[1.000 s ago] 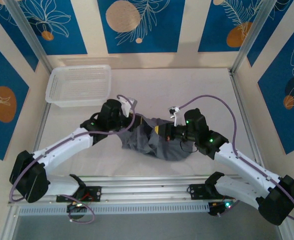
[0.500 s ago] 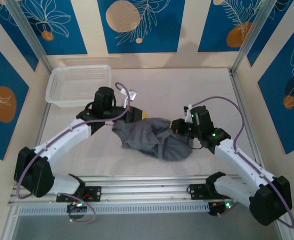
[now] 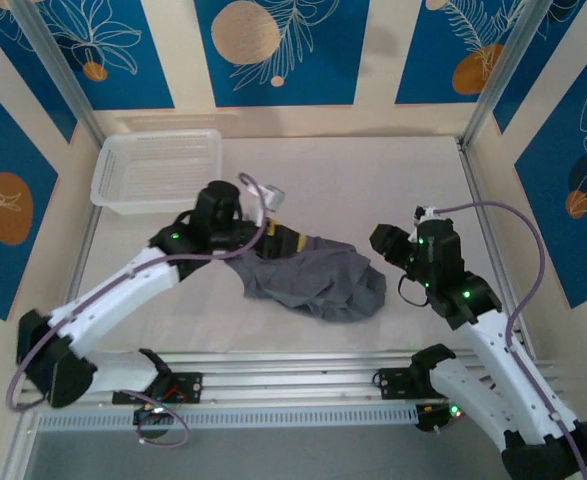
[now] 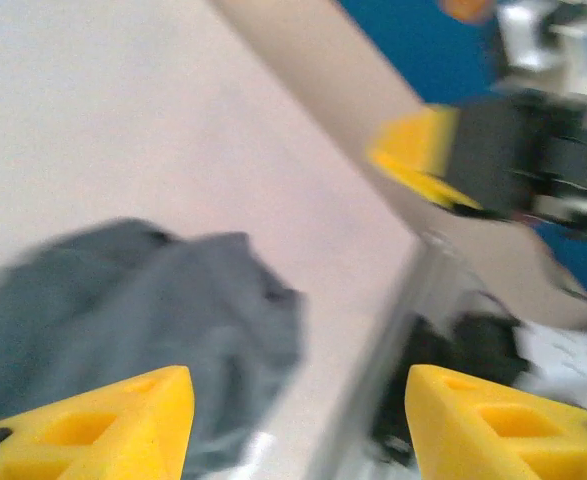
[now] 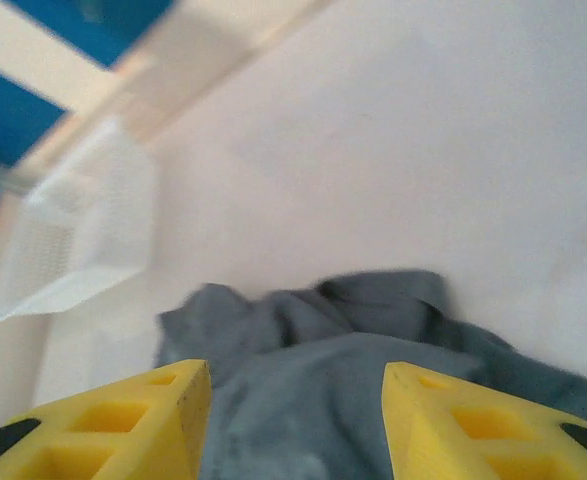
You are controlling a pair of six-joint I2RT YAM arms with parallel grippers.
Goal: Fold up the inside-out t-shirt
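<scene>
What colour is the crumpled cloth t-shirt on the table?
Plain slate grey, no print; the t-shirt shows best from the top external view.

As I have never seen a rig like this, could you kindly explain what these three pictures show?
These are two robot arms, the left arm and the right arm, bolted at the near edge of a table. The wide picture comes from a fixed camera above and behind them; the other two come from a camera on each wrist. On the table lie a crumpled grey t-shirt and, at the far left, a white plastic basket. The left tool is open at the shirt's upper-left edge, and the right tool is open near its right side. Neither holds anything.
</scene>
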